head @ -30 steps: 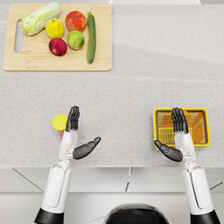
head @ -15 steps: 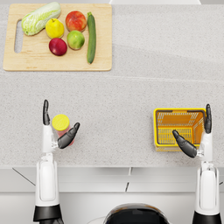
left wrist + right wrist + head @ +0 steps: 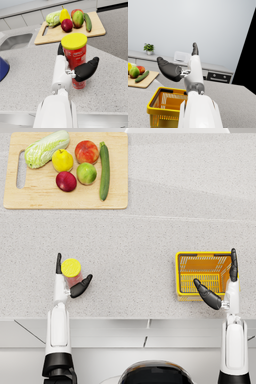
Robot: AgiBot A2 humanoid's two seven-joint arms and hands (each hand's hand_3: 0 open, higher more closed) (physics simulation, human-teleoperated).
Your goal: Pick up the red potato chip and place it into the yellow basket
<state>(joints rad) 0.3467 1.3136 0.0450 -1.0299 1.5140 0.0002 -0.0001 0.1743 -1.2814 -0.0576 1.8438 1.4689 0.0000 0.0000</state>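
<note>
Yellow basket, wire-sided: I see nothing in it; it sits near the tabletop's front edge, right. My right robot hand is above it, released, fingers spread. Red potato chip can, yellow lid, upright near the front edge, left; my left robot hand brackets it, fingers apart. Whether they touch it, I cannot tell. Wooden cutting board, far left: produce. Bare tabletop lies between can and basket.

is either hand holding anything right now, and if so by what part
Nothing is held yet. The left hand is open around the middle of the red chip can, fingers behind it and thumb in front. The right hand is open above the yellow basket.
</note>
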